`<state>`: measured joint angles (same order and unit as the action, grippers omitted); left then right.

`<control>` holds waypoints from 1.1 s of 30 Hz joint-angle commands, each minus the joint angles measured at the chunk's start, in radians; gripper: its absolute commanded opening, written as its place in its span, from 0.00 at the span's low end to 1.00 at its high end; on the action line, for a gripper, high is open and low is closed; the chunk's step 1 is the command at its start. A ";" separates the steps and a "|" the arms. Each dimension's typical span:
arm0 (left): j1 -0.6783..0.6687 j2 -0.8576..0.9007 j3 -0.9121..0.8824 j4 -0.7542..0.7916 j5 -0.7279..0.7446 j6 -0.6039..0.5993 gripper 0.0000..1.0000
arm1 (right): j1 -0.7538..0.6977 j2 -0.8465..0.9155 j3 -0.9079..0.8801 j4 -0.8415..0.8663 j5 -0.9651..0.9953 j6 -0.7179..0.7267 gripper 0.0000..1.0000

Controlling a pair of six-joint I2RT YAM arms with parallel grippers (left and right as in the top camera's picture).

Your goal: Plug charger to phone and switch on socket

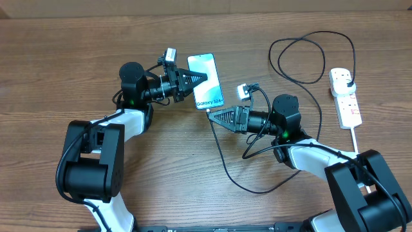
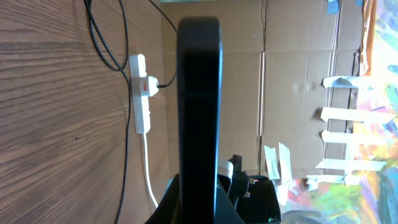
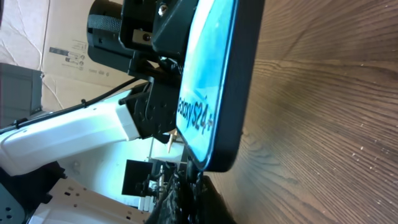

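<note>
The phone, its blue screen up, is held above the table. My left gripper is shut on its left long edge. In the left wrist view the phone is an edge-on dark bar between the fingers. My right gripper is shut on the charger's connector tip at the phone's near end. That tip sits just below the phone in the right wrist view. The charger cable loops across the table to its white plug in the white socket.
The socket and the black cable show on the left in the left wrist view. The socket's thick white cord runs towards the front right. My left arm is left of the phone. Cardboard walls stand beyond the table.
</note>
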<state>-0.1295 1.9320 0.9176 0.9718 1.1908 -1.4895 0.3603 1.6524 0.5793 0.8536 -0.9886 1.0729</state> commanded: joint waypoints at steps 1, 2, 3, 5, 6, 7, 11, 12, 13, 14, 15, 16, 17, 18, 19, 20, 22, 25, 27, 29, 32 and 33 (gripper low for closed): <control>-0.004 -0.004 -0.003 0.009 -0.009 0.020 0.04 | -0.003 0.001 -0.002 0.008 -0.011 0.013 0.04; -0.004 -0.004 -0.003 0.009 -0.007 0.020 0.04 | -0.003 0.001 -0.002 0.008 -0.010 0.012 0.04; -0.004 -0.004 -0.003 0.009 -0.004 0.020 0.04 | -0.004 0.001 -0.002 0.007 -0.010 0.012 0.04; -0.002 -0.004 -0.003 0.009 0.000 0.020 0.04 | -0.012 0.001 -0.002 0.005 -0.012 0.013 0.04; -0.002 -0.004 -0.003 0.009 0.000 0.020 0.04 | -0.018 0.001 -0.002 0.005 -0.012 0.013 0.04; -0.002 -0.004 -0.003 0.009 0.000 0.020 0.04 | -0.023 0.001 -0.002 0.006 -0.016 0.013 0.04; -0.002 -0.004 -0.003 0.009 0.000 0.027 0.04 | -0.040 0.001 -0.002 0.005 -0.032 0.013 0.04; -0.002 -0.004 -0.003 0.009 -0.001 0.027 0.04 | -0.040 0.001 -0.002 0.005 -0.034 0.013 0.04; -0.002 -0.004 -0.003 0.009 -0.002 0.027 0.04 | -0.041 0.001 -0.002 0.005 -0.034 0.013 0.04; -0.002 -0.004 -0.003 0.009 -0.003 0.027 0.04 | -0.041 0.001 -0.002 0.006 -0.034 0.013 0.04; -0.002 -0.004 -0.003 0.009 -0.004 0.027 0.04 | -0.041 0.001 -0.002 0.006 -0.034 0.013 0.04; -0.002 -0.004 -0.003 0.009 -0.006 0.027 0.04 | -0.041 0.001 -0.002 0.006 -0.034 0.013 0.04; -0.002 -0.004 -0.003 0.009 -0.009 0.027 0.04 | -0.041 0.001 -0.002 0.006 -0.035 0.013 0.04; -0.002 -0.004 -0.003 0.009 -0.012 0.027 0.04 | -0.041 0.001 -0.002 0.006 -0.039 0.013 0.04; -0.002 -0.004 -0.003 0.009 -0.014 0.027 0.04 | -0.041 0.001 -0.002 0.006 -0.042 0.013 0.04; -0.002 -0.004 -0.003 0.009 -0.016 0.027 0.04 | -0.041 0.001 -0.002 0.006 -0.045 0.013 0.04; -0.002 -0.004 -0.003 0.009 -0.016 0.027 0.04 | -0.041 0.001 -0.002 0.006 -0.047 0.013 0.04; -0.002 -0.004 -0.003 0.009 -0.016 0.027 0.04 | -0.041 0.001 -0.002 0.006 -0.047 0.020 0.04; -0.002 -0.004 -0.003 0.009 -0.020 0.027 0.04 | -0.041 0.001 -0.002 0.016 -0.064 0.024 0.04; -0.002 -0.004 -0.003 0.009 -0.025 0.027 0.05 | -0.041 0.001 -0.002 0.017 -0.069 0.024 0.04; -0.002 -0.004 -0.003 0.009 -0.031 0.027 0.05 | -0.041 0.001 -0.002 0.018 -0.070 0.027 0.04; -0.002 -0.004 -0.003 0.009 -0.034 0.027 0.04 | -0.041 0.001 -0.002 0.021 -0.071 0.027 0.04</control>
<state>-0.1295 1.9320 0.9176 0.9718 1.1721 -1.4887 0.3267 1.6524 0.5793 0.8608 -1.0431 1.0920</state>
